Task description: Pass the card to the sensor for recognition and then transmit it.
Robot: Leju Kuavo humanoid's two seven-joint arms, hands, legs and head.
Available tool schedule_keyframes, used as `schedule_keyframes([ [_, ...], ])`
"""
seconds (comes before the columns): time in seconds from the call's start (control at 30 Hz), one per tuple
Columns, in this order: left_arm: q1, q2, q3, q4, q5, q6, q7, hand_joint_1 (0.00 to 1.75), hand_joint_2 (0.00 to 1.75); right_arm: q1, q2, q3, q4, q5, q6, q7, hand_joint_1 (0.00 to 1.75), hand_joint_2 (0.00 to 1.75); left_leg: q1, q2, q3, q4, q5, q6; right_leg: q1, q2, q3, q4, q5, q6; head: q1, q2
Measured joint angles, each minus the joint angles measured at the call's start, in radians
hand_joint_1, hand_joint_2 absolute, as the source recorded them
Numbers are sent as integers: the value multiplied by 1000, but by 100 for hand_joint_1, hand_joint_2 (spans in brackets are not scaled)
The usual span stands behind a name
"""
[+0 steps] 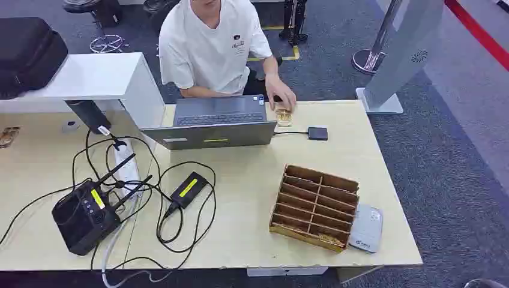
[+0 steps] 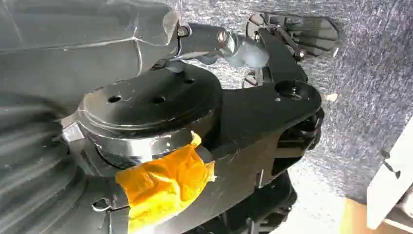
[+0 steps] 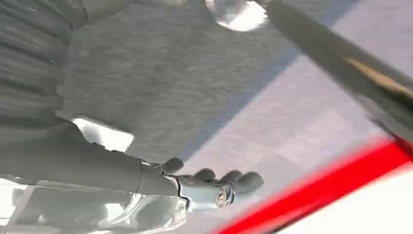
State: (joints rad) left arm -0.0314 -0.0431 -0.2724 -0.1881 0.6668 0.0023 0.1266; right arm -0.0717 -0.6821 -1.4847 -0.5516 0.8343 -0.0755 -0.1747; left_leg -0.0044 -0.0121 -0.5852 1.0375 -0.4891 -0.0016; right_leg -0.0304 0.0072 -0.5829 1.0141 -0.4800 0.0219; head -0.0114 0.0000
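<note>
Card at the far side of the worktop, left arm hanging, right arm raised.

Head view: the pale wooden worktop [image 1: 252, 240] carries a brown slatted card rack [image 1: 315, 207], a grey laptop [image 1: 219, 120] and a small black sensor [image 1: 318, 133]; a person's hand [image 1: 281, 96] rests on the brownish card [image 1: 284, 117]; its long axis is unclear. Left wrist view: the left robot hand [image 2: 234, 46] hangs over speckled carpet; I cannot tell its fingers' state. Right wrist view: the right robot hand [image 3: 214, 185] has dark fingers open, holding nothing.
</note>
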Motion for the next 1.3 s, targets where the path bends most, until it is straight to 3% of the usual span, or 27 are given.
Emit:
schedule_keyframes([
  [0.13,0,0,-7,0,-13,-1,0,0,175,-50,-124,8,-14,-37,30,-14,0,175,-2,-1,1,0,0,1,-2,-1,1,1,0,1,-5,0],
  [0.17,-1,0,-10,0,-16,-1,0,0,175,-64,-146,15,-16,-48,38,-20,0,175,-2,-1,0,0,0,1,-2,-1,1,1,-1,1,0,0],
  [0.3,-3,0,-22,0,-25,1,-4,0,175,-134,-247,78,-31,-112,71,-23,0,175,-2,-2,0,0,0,1,-2,-1,1,1,-1,1,-4,0],
  [0.33,-3,0,-25,0,-28,1,-7,0,0,-160,-268,109,-39,-143,85,-18,0,175,-3,-1,0,0,0,1,-3,-1,1,2,-1,1,1,0],
  [0.37,-3,0,-28,0,-30,1,-11,0,175,-179,-293,145,-52,-174,98,-16,0,175,-3,-2,0,0,0,1,-4,-1,1,2,-1,1,-2,0],
  [0.53,-9,0,-45,1,-38,7,-16,0,175,-347,-361,405,-162,-259,170,29,0,175,-3,0,-1,-1,1,1,-3,0,1,3,-1,2,0,0],
  [0.63,-13,0,-54,1,-46,15,-16,0,175,-504,-353,625,-252,-272,227,61,0,175,-3,2,0,-1,2,2,-4,2,1,5,0,1,-1,0],
  [0.73,-19,-1,-66,1,-50,18,-15,0,175,-642,-313,859,-321,-311,266,87,0,175,-2,2,0,-1,4,0,-2,4,1,5,1,2,0,0],
  [0.8,-20,-2,-69,1,-53,11,-25,0,175,-727,-261,986,-352,-335,280,95,0,175,-1,2,0,-1,5,0,-2,3,1,6,2,2,0,0],
  [0.87,-31,-8,-84,-2,-117,-51,-107,0,175,-792,-190,1121,-377,-341,279,100,0,175,-1,3,3,0,7,-2,-1,8,-1,6,4,0,-2,0],
  [0.9,-50,-11,-94,-13,-153,-63,-105,0,175,-830,-149,1180,-376,-328,271,107,0,175,0,3,2,0,9,-3,0,9,-2,6,6,-1,0,0],
  [0.97,-106,-24,-103,-104,-195,-64,10,0,175,-906,-45,1301,-344,-300,240,117,0,175,0,2,-6,-1,15,0,-2,6,-8,9,10,0,-2,0],
  [1.03,-143,-44,-104,-175,-208,-69,63,0,175,-956,40,1402,-315,-292,238,100,0,175,1,0,-10,0,18,-3,0,3,-11,9,12,0,0,0],
  [1.1,-113,-42,-106,-205,-243,-106,24,0,175,-1008,128,1481,-291,-297,247,86,0,175,5,2,-14,2,20,-7,4,5,-18,9,17,-5,2,0],
  [1.2,-100,-40,-106,-213,-261,-131,-34,0,175,-1038,233,1582,-272,-305,250,83,0,175,8,2,-20,4,21,-7,7,6,-24,9,18,-4,1,0],
  [1.3,-94,-39,-106,-216,-272,-144,-56,0,175,-1051,284,1636,-262,-316,249,85,0,175,9,-8,-29,5,23,-9,8,-4,-29,10,17,-4,2,0],
])
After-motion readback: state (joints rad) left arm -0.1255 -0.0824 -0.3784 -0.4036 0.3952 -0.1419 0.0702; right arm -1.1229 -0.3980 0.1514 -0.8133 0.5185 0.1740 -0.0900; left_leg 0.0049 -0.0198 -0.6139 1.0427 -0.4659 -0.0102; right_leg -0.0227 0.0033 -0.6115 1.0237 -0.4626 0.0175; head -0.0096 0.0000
